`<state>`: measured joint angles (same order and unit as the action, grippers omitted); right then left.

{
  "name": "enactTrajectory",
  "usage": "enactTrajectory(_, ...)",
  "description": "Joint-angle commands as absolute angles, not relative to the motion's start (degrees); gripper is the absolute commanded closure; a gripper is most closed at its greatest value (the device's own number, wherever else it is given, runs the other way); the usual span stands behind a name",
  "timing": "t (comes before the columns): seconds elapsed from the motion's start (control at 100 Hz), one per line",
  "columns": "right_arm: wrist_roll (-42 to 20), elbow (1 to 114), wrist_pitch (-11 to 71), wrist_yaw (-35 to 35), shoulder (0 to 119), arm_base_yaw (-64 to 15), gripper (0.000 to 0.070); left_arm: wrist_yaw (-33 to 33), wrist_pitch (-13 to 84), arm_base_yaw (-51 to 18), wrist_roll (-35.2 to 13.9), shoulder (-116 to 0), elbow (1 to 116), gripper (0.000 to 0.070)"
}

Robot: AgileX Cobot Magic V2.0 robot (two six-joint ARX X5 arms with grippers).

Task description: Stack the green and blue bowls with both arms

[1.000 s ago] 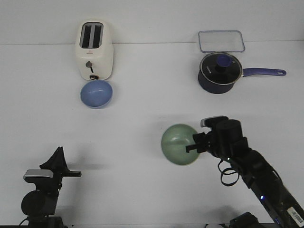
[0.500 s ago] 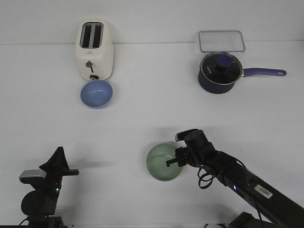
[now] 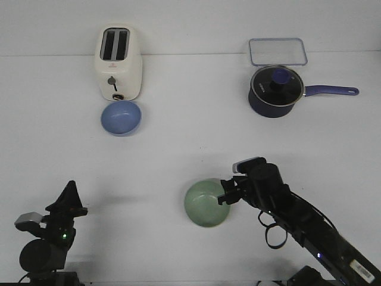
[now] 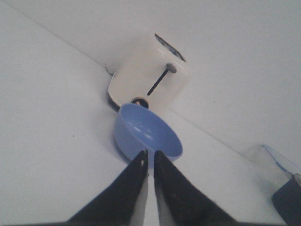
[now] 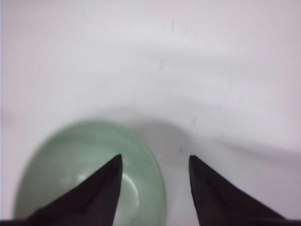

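White tabletop (image 3: 178,149) carries all items. Pale sage green round bowl (image 3: 206,203) sits upright near the front centre, well apart from the periwinkle blue round bowl (image 3: 121,117), which rests just in front of the cream two-slot toaster (image 3: 118,62). Right black pointed gripper (image 3: 228,192) is spread wide at the green bowl's right rim, one finger (image 5: 101,193) over the bowl interior, the other outside; nothing is clamped. Left black pointed gripper (image 3: 66,199) stands at the front left corner, jaws nearly together and empty. Dark blue lidded saucepan (image 3: 275,91) and clear rectangular container (image 3: 277,51) occupy the far right.
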<state>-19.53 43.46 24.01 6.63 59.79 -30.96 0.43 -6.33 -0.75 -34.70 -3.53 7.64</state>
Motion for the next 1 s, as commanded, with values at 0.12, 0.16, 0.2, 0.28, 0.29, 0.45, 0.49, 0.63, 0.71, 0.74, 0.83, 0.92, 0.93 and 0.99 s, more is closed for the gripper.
enactTrajectory(0.12, -17.9, 44.4, 24.1, 6.6, 51.5, -28.2, 0.041, 1.5, -6.0, -0.7, -34.9, -16.1, 16.8, 0.0687)
enactTrajectory(0.16, -17.8, 44.4, 24.1, 6.5, 50.2, -27.6, 0.041, 1.5, -4.8, -0.7, -34.4, -20.5, 19.5, 0.0687)
enactTrajectory(0.2, -17.6, 44.4, 24.2, 6.5, 49.1, -27.0, 0.041, 1.5, -3.9, -0.7, -32.9, -25.4, 22.2, 0.0687)
enactTrajectory(0.28, -16.9, 44.4, 24.7, 6.5, 47.9, -26.0, 0.041, 3.1, -2.0, -0.7, -29.3, -35.9, 28.2, 0.0687)
enactTrajectory(0.29, -16.7, 44.4, 24.8, 6.5, 47.9, -26.0, 0.041, 3.4, -1.8, -0.7, -28.9, -37.2, 28.9, 0.0687)
enactTrajectory(0.45, -14.7, 44.3, 28.2, 5.8, 47.7, -25.1, 0.041, 9.0, 0.2, -0.7, -24.7, -57.5, 41.2, 0.067)
enactTrajectory(0.49, -14.7, 44.3, 28.9, 5.5, 47.7, -25.1, 0.041, 9.8, 0.4, -0.7, -24.4, -62.1, 44.1, 0.0609)
enactTrajectory(0.63, -14.6, 44.3, 29.8, 5.5, 47.7, -25.1, 0.041, 10.4, 0.3, -0.7, -22.9, -76.0, 52.6, 0.022)
enactTrajectory(0.71, -14.6, 44.3, 30.0, 5.5, 47.7, -25.1, 0.041, 10.4, 0.2, -0.5, -22.9, -83.0, 57.1, 0.0197)
enactTrajectory(0.74, -14.6, 44.3, 30.0, 5.5, 47.7, -25.1, 0.041, 10.4, 0.2, -0.3, -22.8, -85.6, 58.7, 0.0197)
enactTrajectory(0.83, -14.5, 44.3, 30.0, 5.5, 47.7, -25.1, 0.041, 10.4, 0.4, 0.1, -22.7, -92.9, 63.5, 0.0198)
enactTrajectory(0.92, -14.0, 44.3, 30.1, 5.4, 47.7, -25.1, 0.0411, 10.4, 1.1, 0.4, -23.2, -99.4, 67.8, 0.0199)
enactTrajectory(0.93, -13.9, 44.3, 30.1, 5.3, 47.7, -25.1, 0.041, 10.4, 1.3, 0.4, -23.2, -100.0, 68.2, 0.0199)
enactTrajectory(0.99, -13.6, 44.3, 30.1, 4.2, 47.7, -25.1, 0.041, 10.4, 2.1, 0.4, -23.2, -103.7, 70.9, 0.0203)
